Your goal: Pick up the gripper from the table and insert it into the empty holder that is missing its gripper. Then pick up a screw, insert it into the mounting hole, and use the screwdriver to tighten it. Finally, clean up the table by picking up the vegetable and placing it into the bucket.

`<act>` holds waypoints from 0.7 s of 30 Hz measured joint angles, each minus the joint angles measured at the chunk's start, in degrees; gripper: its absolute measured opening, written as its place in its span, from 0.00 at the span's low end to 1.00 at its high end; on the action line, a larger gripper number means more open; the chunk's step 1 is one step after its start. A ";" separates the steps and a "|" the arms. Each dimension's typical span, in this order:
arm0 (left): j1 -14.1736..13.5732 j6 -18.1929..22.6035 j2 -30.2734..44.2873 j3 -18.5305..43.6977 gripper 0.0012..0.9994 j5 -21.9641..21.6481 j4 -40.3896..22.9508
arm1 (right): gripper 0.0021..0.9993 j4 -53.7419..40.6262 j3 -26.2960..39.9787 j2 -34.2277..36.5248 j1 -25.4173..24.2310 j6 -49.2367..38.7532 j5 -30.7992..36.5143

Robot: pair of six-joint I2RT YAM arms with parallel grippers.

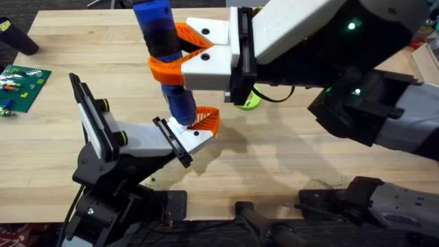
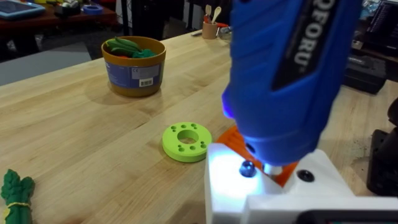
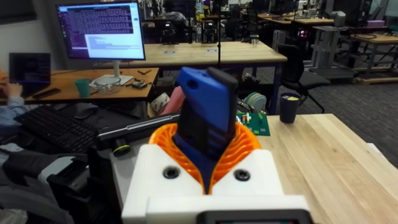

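Note:
My right gripper point(image 1: 167, 53) is shut on the blue screwdriver point(image 1: 159, 34), its orange fingers point(image 3: 239, 149) wrapped round the handle. The screwdriver stands nearly upright, with its tip point(image 2: 272, 167) down on the white holder point(image 1: 147, 140) at the end of my left arm. The small orange gripper point(image 1: 206, 119) sits at the holder's far end, beside the tip. A dark screw head point(image 2: 247, 168) shows in the lit white face point(image 2: 227, 186). A green vegetable point(image 2: 13, 194) lies on the table. The brown bucket point(image 2: 134, 65), with green items in it, stands farther back.
A lime-green ring with holes point(image 2: 186, 142) lies on the table just past the holder, and shows under my right arm point(image 1: 248, 101). A green brick plate point(image 1: 24, 86) and a dark cup point(image 1: 17, 38) sit at the far left.

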 joint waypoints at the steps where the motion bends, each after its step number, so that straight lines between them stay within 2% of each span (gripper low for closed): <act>1: 0.00 -0.03 0.01 0.00 0.01 -0.02 0.04 | 0.03 -0.25 0.00 0.01 -0.01 0.03 0.01; 7: 0.00 -0.17 0.02 0.00 0.01 -0.17 0.19 | 0.03 0.53 -0.07 0.02 -0.65 0.32 -0.04; 14: 0.00 -0.20 0.02 0.00 0.01 -0.23 0.21 | 0.03 8.27 -0.50 0.23 -3.67 0.21 -0.16; 21: 0.00 -0.17 0.00 0.00 0.01 -0.23 0.22 | 0.03 9.88 -0.53 0.23 -2.90 0.21 -0.22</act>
